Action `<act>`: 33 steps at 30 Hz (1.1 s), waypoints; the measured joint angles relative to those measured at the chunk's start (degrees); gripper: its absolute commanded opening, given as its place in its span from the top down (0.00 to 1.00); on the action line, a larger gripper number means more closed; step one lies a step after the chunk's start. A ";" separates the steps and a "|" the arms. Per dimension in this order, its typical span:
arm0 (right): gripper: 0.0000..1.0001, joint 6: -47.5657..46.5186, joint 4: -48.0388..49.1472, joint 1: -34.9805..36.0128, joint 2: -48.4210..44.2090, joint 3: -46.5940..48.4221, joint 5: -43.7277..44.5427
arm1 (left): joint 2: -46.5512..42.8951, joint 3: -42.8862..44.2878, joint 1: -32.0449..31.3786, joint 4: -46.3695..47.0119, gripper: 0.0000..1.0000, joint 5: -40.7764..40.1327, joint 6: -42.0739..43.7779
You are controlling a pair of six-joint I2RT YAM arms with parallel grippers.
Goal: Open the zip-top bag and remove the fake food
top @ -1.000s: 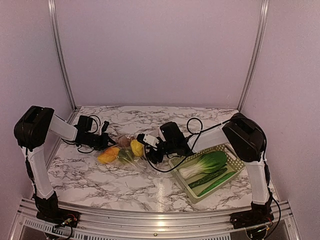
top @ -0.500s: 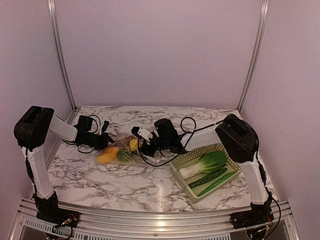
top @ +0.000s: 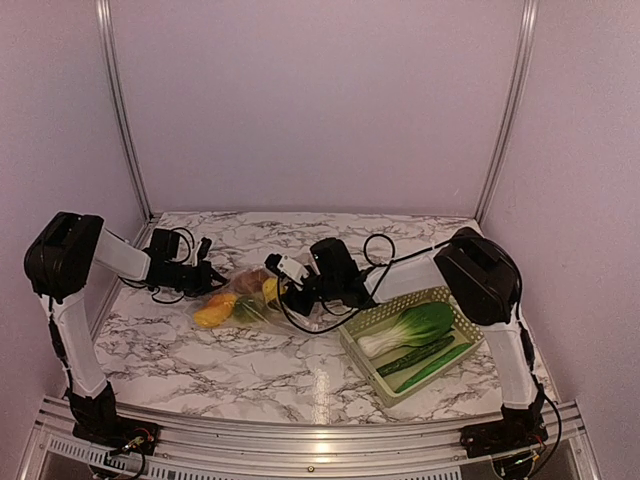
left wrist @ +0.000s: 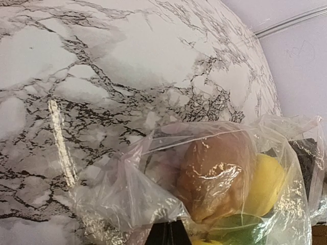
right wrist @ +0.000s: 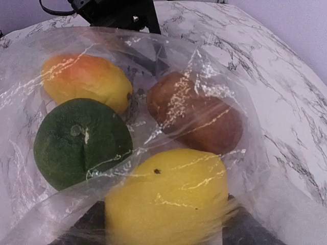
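No text, label, brand, number or sign can be read in any view. The zip-top bag [right wrist: 214, 76] and the fake food [right wrist: 168, 204] inside it show no legible print. A white patch [top: 291, 268] on the right arm's wrist is too small to make out.
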 measured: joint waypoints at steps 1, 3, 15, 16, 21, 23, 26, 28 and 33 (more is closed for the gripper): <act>0.65 -0.02 -0.15 0.00 -0.92 -1.18 0.11 | -0.24 0.00 0.52 0.07 1.00 -0.17 -0.26; 0.66 -0.07 -0.87 0.00 -2.69 -3.08 0.15 | -0.74 0.00 1.38 0.31 1.00 -0.66 -0.76; 0.68 -0.33 -5.73 0.02 -12.24 -9.11 0.24 | -1.27 0.00 3.41 0.79 1.00 -3.28 -2.91; 0.68 -0.35 -6.36 0.02 -13.27 -9.81 0.13 | -1.27 0.00 3.63 0.79 1.00 -3.56 -3.04; 0.68 -0.33 -10.03 0.02 -20.22 -13.46 -0.07 | -1.27 0.00 4.44 0.79 1.00 -4.28 -3.39; 0.67 -0.33 -11.47 0.02 -23.23 -15.32 0.00 | -1.27 0.00 4.44 0.81 1.00 -4.55 -3.45; 0.67 -0.24 -13.49 0.02 -27.87 -18.60 0.26 | -1.27 0.00 4.46 0.81 1.00 -4.66 -3.76; 0.67 -0.13 -15.37 0.02 -30.69 -20.55 0.81 | -1.27 0.00 4.44 0.83 1.00 -4.66 -3.85; 0.67 1.79 -19.41 0.02 -39.65 -27.87 2.89 | -1.27 0.02 4.44 0.83 1.00 -4.66 -3.87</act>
